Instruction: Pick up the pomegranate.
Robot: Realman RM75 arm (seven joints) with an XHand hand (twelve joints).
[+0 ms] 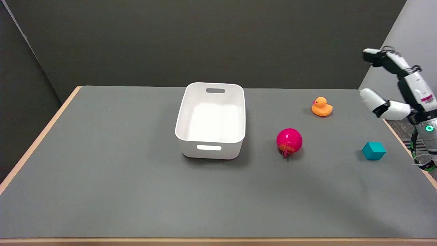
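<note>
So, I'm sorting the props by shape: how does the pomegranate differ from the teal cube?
The pomegranate is round and magenta, with a small dark crown pointing toward the table's near side; the teal cube is flat-faced with sharp edges. The pomegranate looks the larger of the two. It lies near the white bin, while the cube sits close to the table's right edge, below the right hand. Both rest on the grey table, untouched.

A grey table (102,177) fills most of the frame. At its centre stands a white bin (211,120). Right of the bin lies the pomegranate (289,141) (crown end toward the lower edge). An orange duck (321,107) sits further up and right, a teal cube (374,151) at the right. The right hand (397,87) hangs at the right edge, fingers apart, holding nothing.
</note>
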